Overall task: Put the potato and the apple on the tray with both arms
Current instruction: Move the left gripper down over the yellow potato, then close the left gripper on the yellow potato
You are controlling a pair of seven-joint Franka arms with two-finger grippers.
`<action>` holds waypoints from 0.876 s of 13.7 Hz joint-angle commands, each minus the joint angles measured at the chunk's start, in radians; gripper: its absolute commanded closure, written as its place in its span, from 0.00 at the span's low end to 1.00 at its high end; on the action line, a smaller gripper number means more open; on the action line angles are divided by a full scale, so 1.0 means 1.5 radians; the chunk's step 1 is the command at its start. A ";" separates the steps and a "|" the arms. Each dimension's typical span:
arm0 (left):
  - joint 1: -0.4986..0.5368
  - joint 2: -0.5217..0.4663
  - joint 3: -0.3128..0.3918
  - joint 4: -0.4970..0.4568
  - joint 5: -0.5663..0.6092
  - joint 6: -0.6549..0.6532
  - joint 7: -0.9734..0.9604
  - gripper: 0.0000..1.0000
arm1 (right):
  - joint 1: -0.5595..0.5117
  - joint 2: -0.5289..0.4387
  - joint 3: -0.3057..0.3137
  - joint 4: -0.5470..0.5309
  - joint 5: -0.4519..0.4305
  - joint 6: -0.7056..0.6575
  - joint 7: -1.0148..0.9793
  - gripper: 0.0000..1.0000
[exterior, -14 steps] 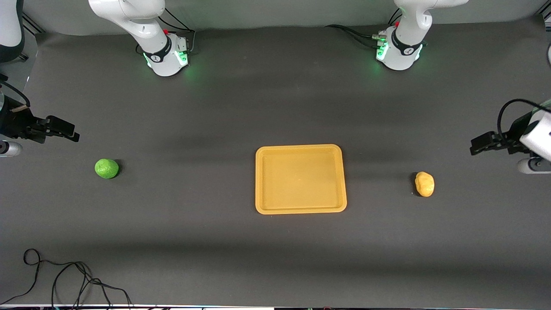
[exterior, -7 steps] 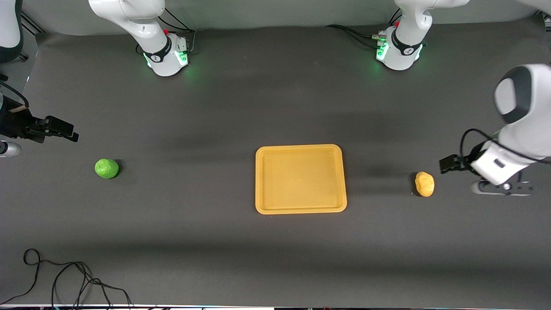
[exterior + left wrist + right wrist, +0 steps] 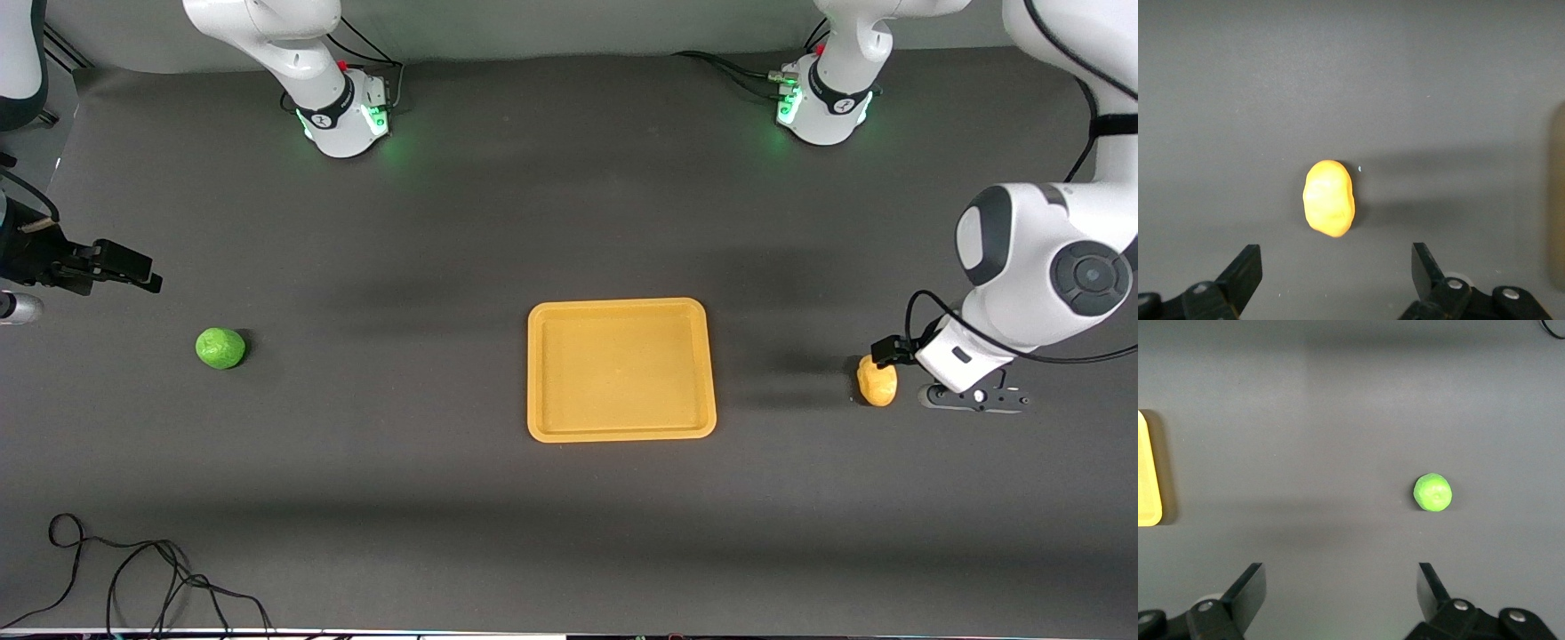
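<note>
No readable labels anywhere; left hand [image 3: 889,350] hangs spread wide over the potato [image 3: 877,380], right hand [image 3: 133,271] waits unclenched near the apple [image 3: 220,348], tray [image 3: 621,433] mid-worktop between them.

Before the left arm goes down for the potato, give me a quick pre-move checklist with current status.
1. Left end effector open: ok.
2. Left end effector over the potato: ok, potato sits between the finger lines in the left wrist view.
3. Potato free on the table, nothing touching it: ok.
4. Tray empty and ready: ok.
5. Right end effector open, waiting at its end of the table: ok.
6. Apple not yet under the right end effector: not ok.
</note>
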 commanded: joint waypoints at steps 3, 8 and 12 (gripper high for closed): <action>0.001 0.047 0.004 -0.054 0.012 0.131 -0.008 0.00 | 0.004 -0.006 -0.003 -0.007 -0.015 -0.004 0.010 0.00; 0.017 0.102 0.008 -0.068 0.013 0.190 -0.004 0.00 | 0.004 -0.006 -0.007 -0.007 -0.015 -0.004 0.009 0.00; 0.022 0.136 0.008 -0.069 0.012 0.201 -0.010 0.23 | 0.004 -0.005 -0.007 -0.008 -0.015 -0.004 0.008 0.00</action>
